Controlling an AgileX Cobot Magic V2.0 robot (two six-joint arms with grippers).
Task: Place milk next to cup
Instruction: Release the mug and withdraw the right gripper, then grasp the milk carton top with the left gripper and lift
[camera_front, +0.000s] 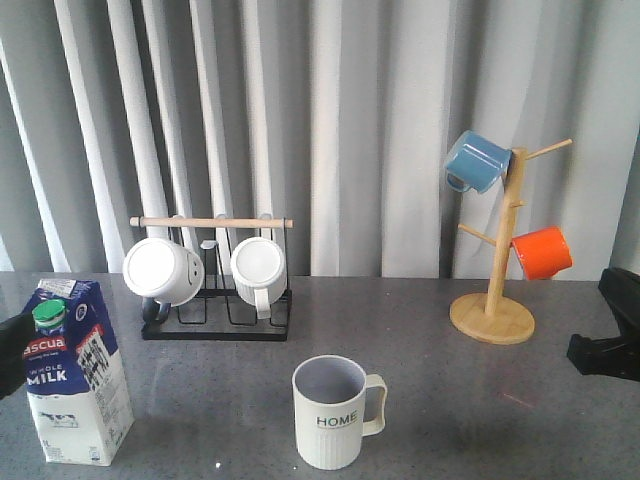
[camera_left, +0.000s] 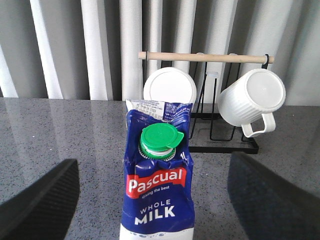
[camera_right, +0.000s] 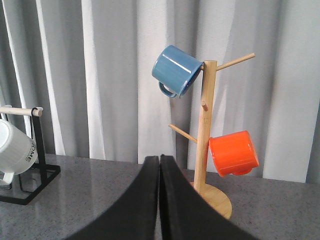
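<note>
Setting: grey speckled table (camera_front: 440, 400), pale pleated curtain (camera_front: 380, 130) behind.
Front, milk: milk (camera_front: 75, 372) upright at the near left corner, green cap toward the camera.
Front, cup: cup (camera_front: 333, 411) upright near centre front, handle to the right, well apart from the carton.
Front, rack: black wire rack (camera_front: 215, 300) with wooden bar, two white mugs (camera_front: 163, 270) hung on it, behind and between carton and cup.
Front, tree: wooden mug tree (camera_front: 495, 290) at right rear, blue mug (camera_front: 476, 160) high, orange mug (camera_front: 541, 252) lower.
Front, arms: left gripper (camera_front: 12, 352) just beside the carton at the frame edge; right arm at the right edge.
Left wrist: fingers (camera_left: 37, 200) spread wide either side of the carton, not touching it.
Right wrist: right gripper (camera_right: 159, 190) fingers pressed together, pinching nothing, mug tree beyond.
</note>
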